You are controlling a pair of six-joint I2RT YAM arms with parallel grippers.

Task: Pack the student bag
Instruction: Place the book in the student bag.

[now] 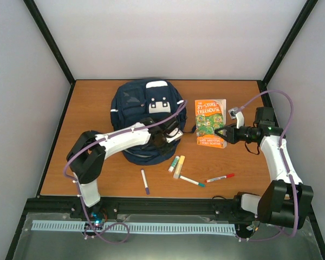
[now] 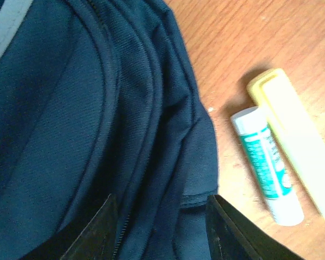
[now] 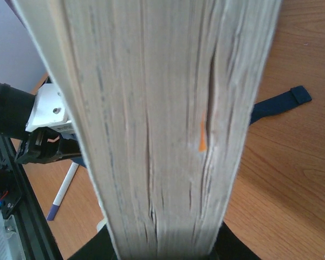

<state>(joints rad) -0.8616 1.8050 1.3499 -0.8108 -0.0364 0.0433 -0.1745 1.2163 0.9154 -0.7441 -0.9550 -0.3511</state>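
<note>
Overhead view of the enclosure: a wood-grain tabletop (image 1: 97, 108) in warm orange-brown fills the centre, closed in by plain pale walls at 12 o'clock (image 1: 173, 32), 9 o'clock (image 1: 16, 81) and 3 o'clock (image 1: 314, 81). Black frame posts (image 1: 49, 40) rise along the two rear corners, at about 11 and 1 o'clock, and a black rail (image 1: 168, 205) borders the table's edge at 6 o'clock. Just beyond it lie a pale slotted strip (image 1: 151, 227) and a grey metal surface (image 1: 292, 246). Lighting is even and diffuse, casting only soft, short shadows on the wood.
</note>
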